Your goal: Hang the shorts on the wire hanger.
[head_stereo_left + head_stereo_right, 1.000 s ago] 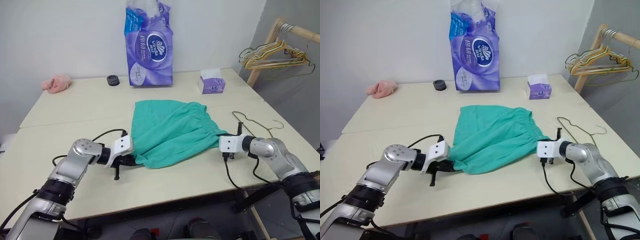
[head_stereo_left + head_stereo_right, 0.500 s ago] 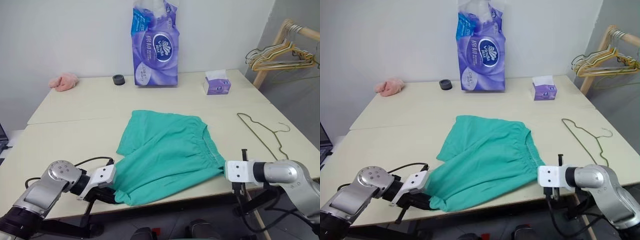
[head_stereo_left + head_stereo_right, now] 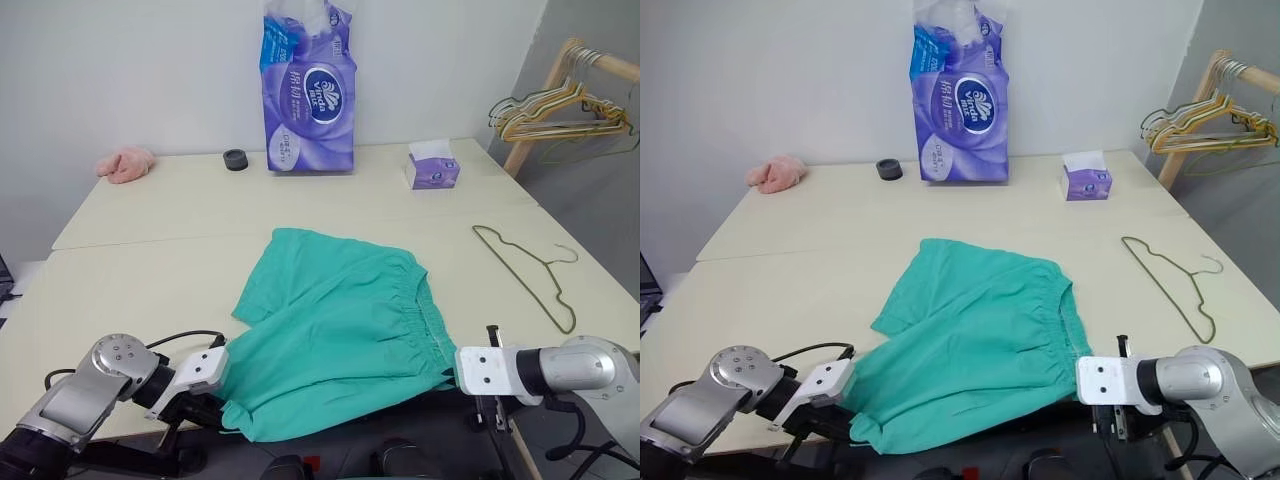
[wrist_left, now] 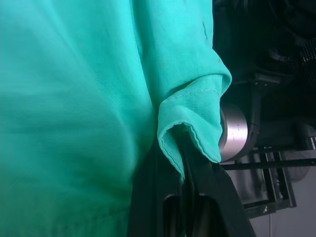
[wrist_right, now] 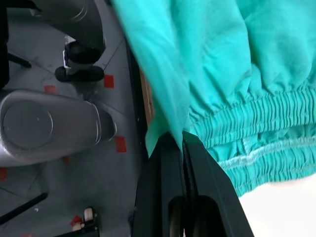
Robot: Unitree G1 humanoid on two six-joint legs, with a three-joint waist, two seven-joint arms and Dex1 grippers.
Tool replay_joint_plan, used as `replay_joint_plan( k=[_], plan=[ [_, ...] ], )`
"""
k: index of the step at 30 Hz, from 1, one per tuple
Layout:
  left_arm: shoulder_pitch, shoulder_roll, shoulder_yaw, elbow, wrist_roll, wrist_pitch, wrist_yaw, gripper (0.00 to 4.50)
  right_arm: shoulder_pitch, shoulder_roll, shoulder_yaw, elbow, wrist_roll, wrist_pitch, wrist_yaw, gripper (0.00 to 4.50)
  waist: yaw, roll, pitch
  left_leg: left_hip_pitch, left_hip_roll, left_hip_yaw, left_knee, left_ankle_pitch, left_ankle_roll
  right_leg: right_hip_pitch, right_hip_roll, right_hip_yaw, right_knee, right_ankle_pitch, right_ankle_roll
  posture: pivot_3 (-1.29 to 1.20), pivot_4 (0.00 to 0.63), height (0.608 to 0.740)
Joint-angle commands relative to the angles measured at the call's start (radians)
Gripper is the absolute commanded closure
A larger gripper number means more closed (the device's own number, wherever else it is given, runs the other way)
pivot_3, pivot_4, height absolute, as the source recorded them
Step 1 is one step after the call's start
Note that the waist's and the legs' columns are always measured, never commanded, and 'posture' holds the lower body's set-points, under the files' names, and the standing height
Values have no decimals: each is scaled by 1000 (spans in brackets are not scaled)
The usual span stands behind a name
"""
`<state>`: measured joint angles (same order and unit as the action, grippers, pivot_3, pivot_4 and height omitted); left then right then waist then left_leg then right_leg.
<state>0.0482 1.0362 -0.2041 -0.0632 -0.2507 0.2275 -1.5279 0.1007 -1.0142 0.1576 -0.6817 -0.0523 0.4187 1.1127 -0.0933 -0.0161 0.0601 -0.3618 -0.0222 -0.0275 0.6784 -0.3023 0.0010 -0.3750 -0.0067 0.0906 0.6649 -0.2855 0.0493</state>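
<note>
The left pincer [image 4: 183, 148] is clenching a leg hem of the shorts [image 3: 340, 320] at the near left corner of the garment, its black fingers [image 4: 148, 197] pressed together with a fold of teal cloth pinched between them. That corner is hanging just past the near edge of the bench [image 3: 150, 260]. The shorts are lying spread across the middle of the bench, one leg reaching toward the far side and the gathered waistband running along the right. The right pincer [image 5: 181, 140] is gripping the waistband's near end, its fingers [image 5: 163, 187] closed tight on the cloth at the bench edge. To the right of the shorts, well apart from them, the hanger [image 3: 525, 272] is lying flat on the bench with its hook toward the right edge. Neither pincer is touching the hanger.
</note>
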Motion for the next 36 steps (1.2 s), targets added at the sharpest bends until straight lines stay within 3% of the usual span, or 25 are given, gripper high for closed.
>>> replay_joint_plan(
  k=[1, 3, 5, 14, 17, 20, 25, 27, 30, 36],
  plan=[
    [31, 5, 6, -57, -19, 19, 5, 4500, -17, -25, 0, -35, 28, -11, 27, 4480, 2, -1, 1, 0, 0, 0, 0, 0, 0, 0, 0, 0, 0, 0, 0, -111, 37, 740],
    [42, 4, 10, -82, -32, 50, 17, 4500, -16, -38, -3, -40, 39, -8, 42, 4480, 6, -2, 2, 0, 0, 0, 0, 0, 0, 0, 0, 0, 0, 0, 0, -111, 37, 740],
    [42, -11, 15, -99, -47, 84, 39, 4019, -10, -55, -11, -46, 59, -1, 60, 3943, 7, -2, 4, 0, 0, 0, 0, 0, 0, 0, 0, 0, 0, 0, 0, -110, 36, 740],
    [21, -24, 16, -133, -71, 142, 55, 1562, 0, -109, -99, -70, 196, 1, 113, 978, 12, -3, 6, 0, 0, 0, 0, 0, 0, 0, -1, -1, 0, 0, 0, -113, 34, 740],
    [-11, -38, 39, -145, -102, 188, 75, 744, -12, -116, -204, -49, 293, 18, 147, 7, 20, 0, 8, 0, 0, 0, 1, 0, 0, 1, -1, -1, 0, 0, 0, -115, 33, 740],
    [-38, -71, 97, -193, -202, 286, 113, 23, -32, -92, -307, -29, 410, 84, 139, 0, 32, 0, 10, 3, 0, 2, 2, 2, 2, 1, -4, -2, 0, 1, 1, -119, 32, 740],
    [-185, -179, 217, -227, -406, 490, 251, 23, -111, 50, -408, 44, 545, 218, -36, 0, 37, -7, 8, 3, 1, 3, 2, 3, 3, 2, -5, -6, 0, 1, 2, -114, 30, 740],
    [-239, -220, 229, -205, -412, 531, 324, 23, -137, 113, -434, 70, 571, 276, -123, 0, 36, -8, 7, 1, 1, 3, 3, 3, 3, 2, -6, -6, -1, 2, 3, -111, 30, 740],
    [-323, -257, 165, -182, -281, 465, 429, 23, -120, 243, -501, 125, 520, 308, -331, 0, 38, -8, 6, -2, -1, 3, 1, 2, 3, 2, -7, -5, -1, 6, 0, -95, 35, 740],
    [-415, -324, 143, -211, -259, 433, 483, 23, -151, 415, -600, 190, 508, 441, -621, 0, 37, -7, 6, -7, -1, 3, -1, 1, 1, -4, -7, -4, 0, 6, -1, -103, 38, 740]
  ],
)
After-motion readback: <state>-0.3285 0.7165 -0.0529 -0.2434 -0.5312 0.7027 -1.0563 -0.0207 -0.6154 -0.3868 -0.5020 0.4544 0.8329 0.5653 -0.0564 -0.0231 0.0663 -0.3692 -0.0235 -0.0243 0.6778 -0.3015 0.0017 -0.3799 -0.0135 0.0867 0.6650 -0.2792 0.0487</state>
